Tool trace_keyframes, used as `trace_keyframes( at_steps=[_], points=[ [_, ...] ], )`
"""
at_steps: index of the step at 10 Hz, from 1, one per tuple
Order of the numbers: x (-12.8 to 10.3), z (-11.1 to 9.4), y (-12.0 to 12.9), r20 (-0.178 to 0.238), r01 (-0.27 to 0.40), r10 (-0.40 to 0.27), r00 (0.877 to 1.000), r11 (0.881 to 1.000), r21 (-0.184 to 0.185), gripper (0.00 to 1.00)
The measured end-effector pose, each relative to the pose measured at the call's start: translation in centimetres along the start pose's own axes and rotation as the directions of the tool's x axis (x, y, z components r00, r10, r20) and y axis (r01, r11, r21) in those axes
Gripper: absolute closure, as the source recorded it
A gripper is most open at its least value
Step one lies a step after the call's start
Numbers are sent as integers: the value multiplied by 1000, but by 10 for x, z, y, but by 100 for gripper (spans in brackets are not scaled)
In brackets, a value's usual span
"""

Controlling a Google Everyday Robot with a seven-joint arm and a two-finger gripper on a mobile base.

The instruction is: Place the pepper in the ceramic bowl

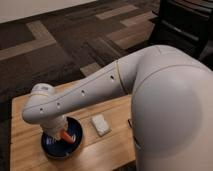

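Note:
The ceramic bowl (70, 142) is a round dark-blue dish on the wooden table (25, 150), at its front left. The pepper (64, 135) shows as a slim orange tip over the bowl's inside, just below the end of my white arm. My gripper (59, 131) is down over the bowl, mostly hidden by the wrist and forearm. The pepper's upper end is hidden under the wrist, so I cannot tell whether it is held or lying in the bowl.
A whitish rectangular block (101, 124) lies on the table right of the bowl. My large white arm body (170, 110) covers the table's right side. Patterned dark carpet (60, 45) lies beyond, with a dark piece of furniture (185, 22) at top right.

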Motion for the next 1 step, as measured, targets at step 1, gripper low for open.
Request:
trace_keyframes(
  at_steps=[1],
  points=[
    [0,0,0,0,0,0,1000,1000,0,20]
  ],
)
